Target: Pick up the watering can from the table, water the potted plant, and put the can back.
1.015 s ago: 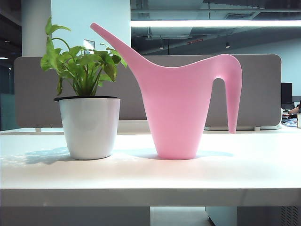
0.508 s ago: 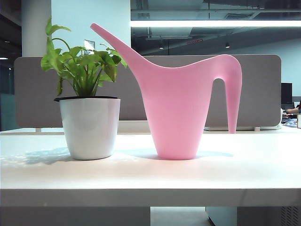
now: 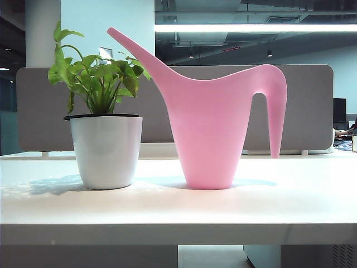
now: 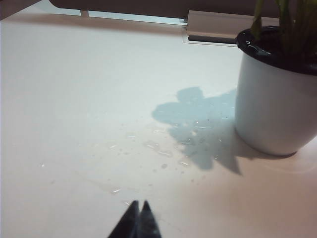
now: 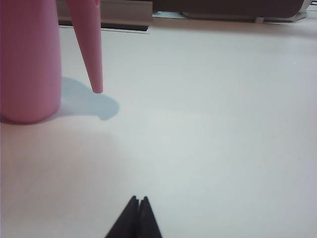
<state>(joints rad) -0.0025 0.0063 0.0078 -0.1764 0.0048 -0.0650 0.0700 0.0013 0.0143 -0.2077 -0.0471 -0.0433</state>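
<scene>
Findings, taking the watering can (image 3: 211,120) as landmark. It stands upright on the table (image 3: 167,209), its spout reaching over the leaves of the potted plant (image 3: 105,125), which sits just beside it on the spout side; the 2 do not touch. The drooping handle hangs on the far side from the plant, its tip clear of the tabletop.

My right gripper (image 5: 139,200) is low over the table on the handle side of the can, well apart from it, jaws pressed together and empty. My left gripper (image 4: 139,205) is beyond the plant from the can, near the white pot, jaws also shut and holding nothing. Water droplets (image 4: 158,151) lie on the table beside the pot.

Judgement: with spill marks by the pot and the can set down, the job looks finished or very nearly so, my right arm parked, the left still moving. If it is not, the next move calls for opening my right jaws and bringing them to the handle arch.

Against the exterior pictures of 1 second ago: nothing differs. Can and plant stand exactly as they did, and neither arm shows.
</scene>
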